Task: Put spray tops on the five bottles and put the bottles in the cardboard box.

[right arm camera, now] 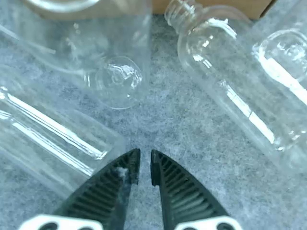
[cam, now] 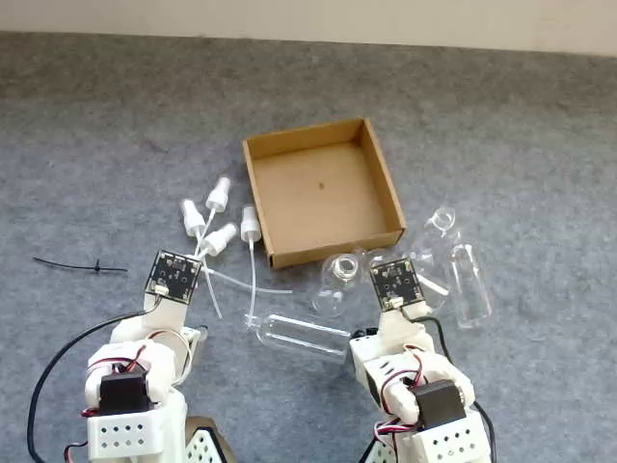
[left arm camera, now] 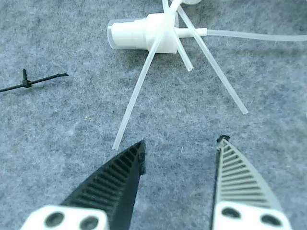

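Several white spray tops (cam: pixel 220 237) with long thin tubes lie on the grey carpet to the left of the open cardboard box (cam: pixel 258 159). Clear bottles without tops lie in front of the box and to its right, one long bottle (cam: pixel 299 333) between the two arms. My left gripper (left arm camera: pixel 182 146) is open over bare carpet, just short of a spray top (left arm camera: pixel 144 33) and its crossed tubes. My right gripper (right arm camera: pixel 144 158) is shut on nothing, low over the carpet between a lying bottle (right arm camera: pixel 48 139) and another bottle (right arm camera: pixel 230 81); a third bottle (right arm camera: pixel 115 76) lies ahead.
A black zip tie (cam: pixel 82 265) lies on the carpet at the far left, also near my left gripper as the zip tie (left arm camera: pixel 29 82). The box has nothing inside. Open carpet stretches behind and to both sides of the box.
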